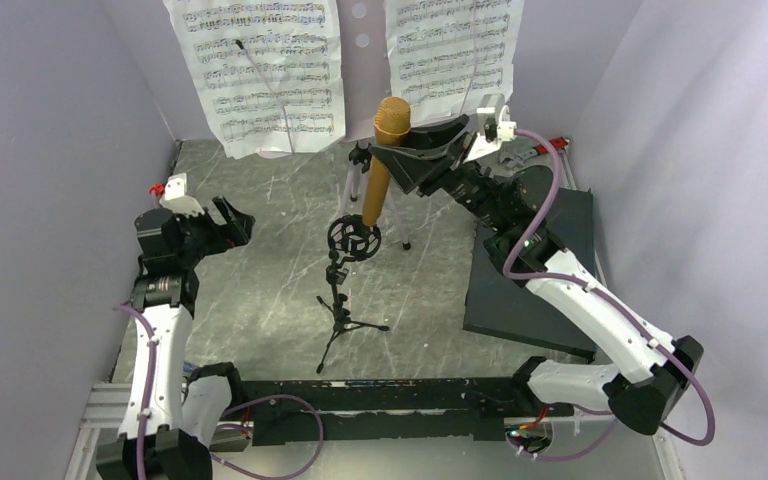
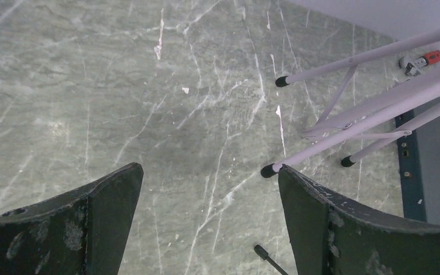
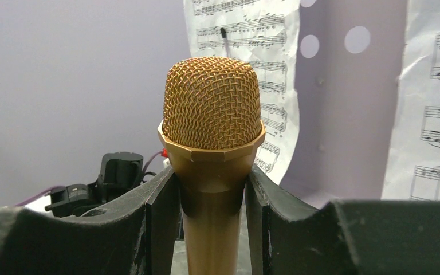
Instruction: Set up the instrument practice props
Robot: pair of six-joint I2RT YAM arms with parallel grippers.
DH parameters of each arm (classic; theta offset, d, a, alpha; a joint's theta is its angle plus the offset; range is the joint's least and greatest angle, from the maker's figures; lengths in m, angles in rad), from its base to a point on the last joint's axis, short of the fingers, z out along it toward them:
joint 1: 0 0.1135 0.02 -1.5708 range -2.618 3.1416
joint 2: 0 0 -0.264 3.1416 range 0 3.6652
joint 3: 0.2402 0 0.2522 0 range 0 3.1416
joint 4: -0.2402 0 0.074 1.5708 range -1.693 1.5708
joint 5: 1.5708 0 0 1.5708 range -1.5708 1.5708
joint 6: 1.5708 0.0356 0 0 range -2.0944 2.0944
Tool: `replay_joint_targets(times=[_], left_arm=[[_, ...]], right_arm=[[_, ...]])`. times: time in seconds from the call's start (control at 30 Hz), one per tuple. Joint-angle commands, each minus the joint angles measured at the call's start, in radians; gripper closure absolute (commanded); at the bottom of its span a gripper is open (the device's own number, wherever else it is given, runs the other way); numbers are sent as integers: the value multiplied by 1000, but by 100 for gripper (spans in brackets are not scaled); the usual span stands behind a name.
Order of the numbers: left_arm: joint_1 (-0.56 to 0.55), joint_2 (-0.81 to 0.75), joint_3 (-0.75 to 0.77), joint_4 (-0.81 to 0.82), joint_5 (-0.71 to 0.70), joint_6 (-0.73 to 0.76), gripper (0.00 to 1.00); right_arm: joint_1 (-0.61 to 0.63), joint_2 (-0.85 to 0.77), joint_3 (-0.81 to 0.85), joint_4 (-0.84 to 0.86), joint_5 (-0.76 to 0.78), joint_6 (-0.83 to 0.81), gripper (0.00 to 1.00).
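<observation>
I've got R pincer (image 3: pixel 211 192) clamped on gold mic (image 3: pixel 212 103) under its head, axis near-upright, tail at ring mount (image 1: pixel 354 239) below; L pincer (image 1: pixel 237 226) gapes empty, farther off.

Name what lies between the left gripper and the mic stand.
Only bare table between left gripper and mic stand, seen in the top view.

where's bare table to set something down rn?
Free: table between left gripper and mic stand; a smaller patch between mic stand and slab. Crowded: back centre under the music stand, with microphone and right gripper.
</observation>
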Motion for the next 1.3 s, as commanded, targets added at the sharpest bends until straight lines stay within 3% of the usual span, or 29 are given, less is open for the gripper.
replay_joint_targets(times=[0.0, 1.27], left_arm=[[3, -62, 5, -7, -38, 70, 6], [4, -23, -4, -25, -8, 50, 6]], right_arm=[[2, 25, 72, 127, -78, 38, 100], [8, 67, -129, 200, -67, 134, 100]])
